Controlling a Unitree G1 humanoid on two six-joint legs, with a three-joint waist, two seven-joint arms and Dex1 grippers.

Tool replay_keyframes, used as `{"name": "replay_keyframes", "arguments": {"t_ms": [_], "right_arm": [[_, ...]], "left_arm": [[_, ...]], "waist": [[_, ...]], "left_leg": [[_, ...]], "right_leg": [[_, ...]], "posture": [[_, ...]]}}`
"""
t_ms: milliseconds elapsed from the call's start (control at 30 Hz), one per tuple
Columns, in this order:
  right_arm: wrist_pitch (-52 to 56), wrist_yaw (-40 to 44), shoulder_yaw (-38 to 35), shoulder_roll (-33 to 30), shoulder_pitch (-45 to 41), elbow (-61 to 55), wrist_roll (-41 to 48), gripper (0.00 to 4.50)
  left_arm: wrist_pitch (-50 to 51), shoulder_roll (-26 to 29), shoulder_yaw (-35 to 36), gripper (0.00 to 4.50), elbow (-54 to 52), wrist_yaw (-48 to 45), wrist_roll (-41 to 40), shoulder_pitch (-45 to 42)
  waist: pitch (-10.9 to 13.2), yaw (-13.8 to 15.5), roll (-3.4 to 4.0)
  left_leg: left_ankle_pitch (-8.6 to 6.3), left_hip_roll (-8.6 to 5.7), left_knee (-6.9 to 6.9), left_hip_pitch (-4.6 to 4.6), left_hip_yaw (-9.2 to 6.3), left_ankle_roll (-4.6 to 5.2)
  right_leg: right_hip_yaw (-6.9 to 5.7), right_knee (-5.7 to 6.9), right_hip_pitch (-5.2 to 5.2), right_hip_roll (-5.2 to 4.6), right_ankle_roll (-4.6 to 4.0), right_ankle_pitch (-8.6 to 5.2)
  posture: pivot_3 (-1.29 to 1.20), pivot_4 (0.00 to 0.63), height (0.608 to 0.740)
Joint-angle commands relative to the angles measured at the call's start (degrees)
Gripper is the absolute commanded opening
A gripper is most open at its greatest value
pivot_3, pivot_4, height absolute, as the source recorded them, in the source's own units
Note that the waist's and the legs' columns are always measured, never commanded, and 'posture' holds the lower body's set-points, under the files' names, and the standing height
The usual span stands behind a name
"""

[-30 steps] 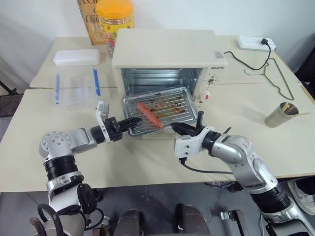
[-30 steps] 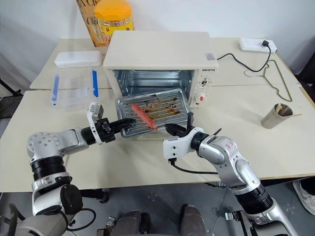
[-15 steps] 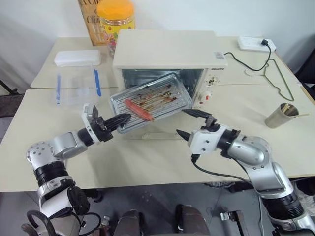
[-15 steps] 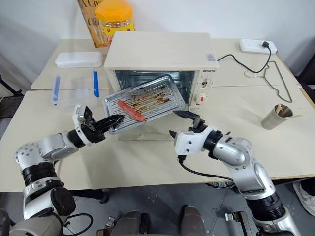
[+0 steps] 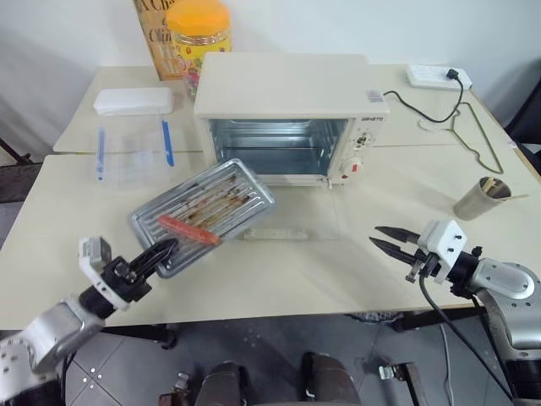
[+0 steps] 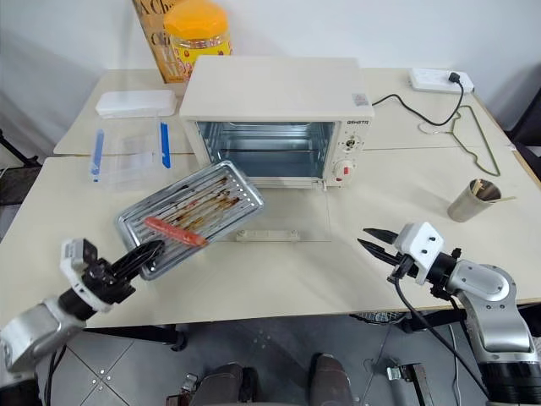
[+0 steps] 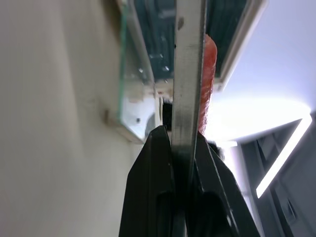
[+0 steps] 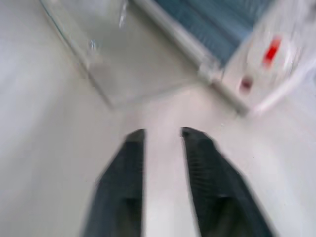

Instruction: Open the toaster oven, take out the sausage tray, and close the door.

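- Left gripper (image 6: 142, 253) was clamped on the near rim of the shallow silver ribbed sausage tray (image 6: 190, 216), which we were holding tilted in the air over the beige table (image 6: 279, 279), left of the boxy cream-white toaster oven (image 6: 275, 118).
- One red sausage (image 6: 174, 231) lay near the tray's gripped end, so we figured levelling out before setting down would stop it rolling off.
- Right gripper (image 6: 378, 240) hung empty off to the right with a narrow gap between its fingers.
- Glass-paned door (image 6: 283, 222) lay flat open on the table; we'd park the tray well clear of it, then lift it by the cream bar handle (image 6: 269, 236).
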Motion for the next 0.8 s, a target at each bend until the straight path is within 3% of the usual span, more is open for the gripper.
{"name": "replay_keyframes", "arguments": {"t_ms": [33,133,267,367,800], "right_arm": [[1.7,3.5,0.8,0.2,-2.8,6.1,1.6,0.02],[2.4,5.3,2.1,0.6,-5.2,9.6,1.1,0.02],[2.0,7.6,5.2,4.2,-12.9,18.4,0.5,0.02],[0.9,10.0,5.9,6.2,-15.8,21.7,0.8,0.02],[5.2,12.7,3.0,10.4,-20.4,21.7,6.4,0.02]], "left_arm": [[-5.6,-4.0,4.5,0.0,-6.8,-2.1,-2.0,4.9],[-8.8,-6.7,4.9,0.0,-10.5,-2.6,-2.0,7.9],[-18.6,-16.5,8.1,0.0,-18.6,-2.2,-2.0,11.1],[-23.1,-20.8,7.7,0.0,-22.1,-1.2,-2.0,12.6],[-30.0,-22.8,3.5,0.0,-25.9,1.3,-2.0,14.8]], "waist": [[0.0,0.0,0.0],[0.0,0.6,0.02],[0.0,0.7,-0.04],[-0.1,1.0,-0.02],[-0.1,1.4,0.0]], "left_leg": [[0.0,0.0,0.0,-0.01,0.0,0.0],[0.0,0.0,0.02,-0.03,0.0,0.0],[-0.02,0.01,0.04,-0.01,0.12,0.03],[-0.02,-0.01,0.04,-0.04,0.1,0.02],[-0.06,-0.01,0.13,-0.11,0.08,0.09]], "right_leg": [[-0.01,-0.03,0.0,0.0,0.0,0.0],[-0.01,-0.05,0.0,0.03,-0.01,-0.01],[0.13,-0.13,0.0,0.0,0.01,0.01],[0.08,-0.16,0.0,0.08,0.0,0.0],[0.06,-0.22,0.02,0.1,0.0,0.01]], "posture": [[0.0,0.15,0.74],[0.0,0.15,0.74],[0.0,0.15,0.74],[0.0,0.15,0.74],[0.0,0.15,0.74]]}}
